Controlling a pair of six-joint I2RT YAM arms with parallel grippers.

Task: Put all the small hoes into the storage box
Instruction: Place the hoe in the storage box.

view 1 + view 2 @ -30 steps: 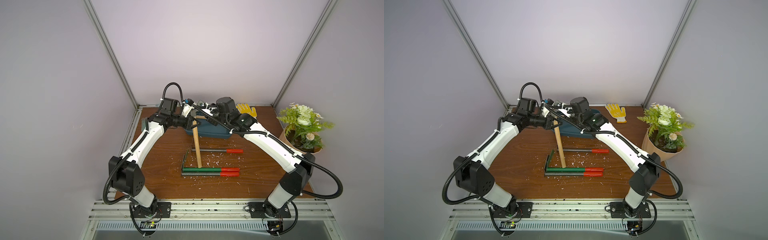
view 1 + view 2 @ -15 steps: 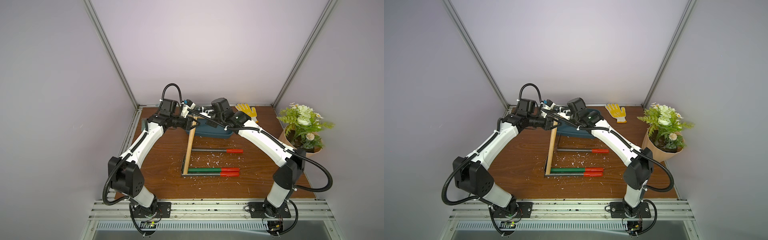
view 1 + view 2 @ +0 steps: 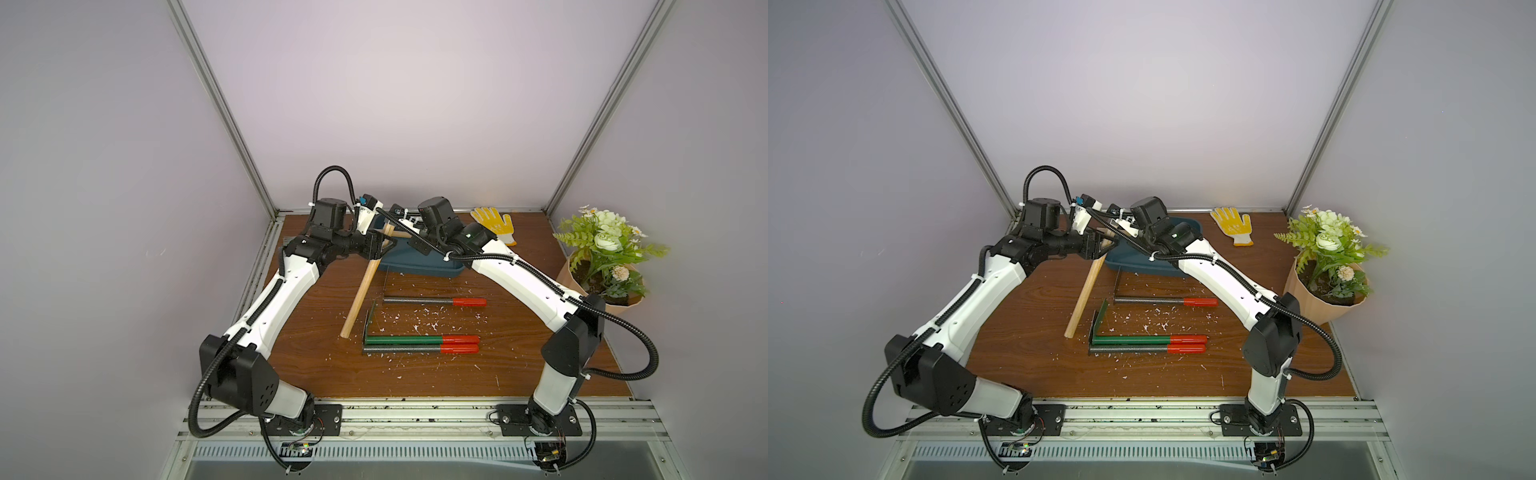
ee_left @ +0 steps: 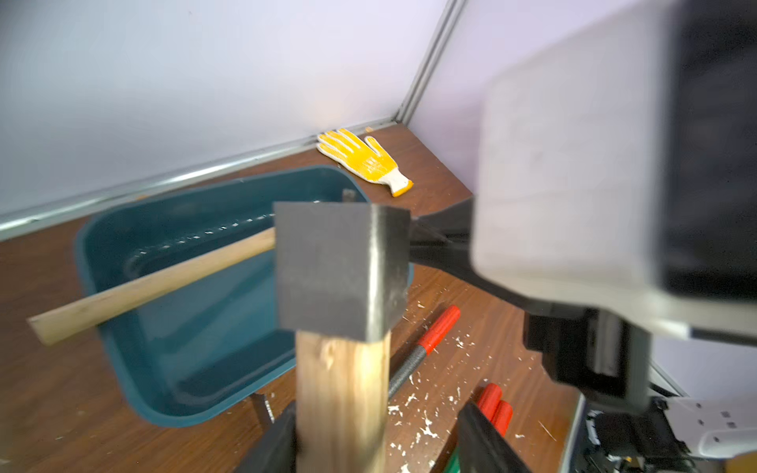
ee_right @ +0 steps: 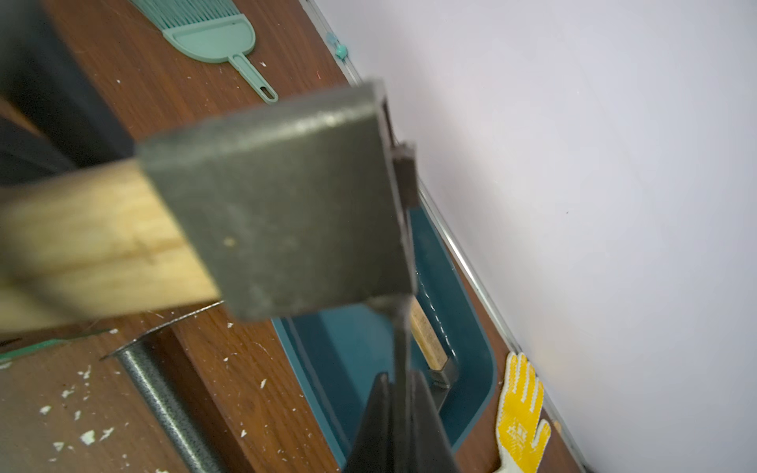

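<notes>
By storage box (image 3: 419, 268): R gripper (image 5: 399, 383) pinches hoe (image 3: 359, 291) (blade).

White-and-black robot arms (image 3: 291, 291) crowd the left end of the shallow dark teal plastic storage box (image 3: 415, 266), where the pale-wood-handled small hoe (image 3: 359, 291) slants down across the approach. Three red-gripped metal tools (image 3: 403, 340) bar the middle; the brown wooden tabletop (image 3: 415, 382) nearer the arms' bases lies bare.

Box (image 3: 411, 266) is sitting at back centre of table (image 3: 415, 386). Boxed tool (image 4: 164, 279) is lying inside it. Hoe (image 3: 359, 293) is slanting from box's left end forward-left. Single tool (image 3: 419, 300) is lying before box, tool pair (image 3: 399, 340) lying side by side further forward. Glove (image 3: 492, 220) is lying behind-right of box, plant (image 3: 604, 245) standing at right edge.
</notes>
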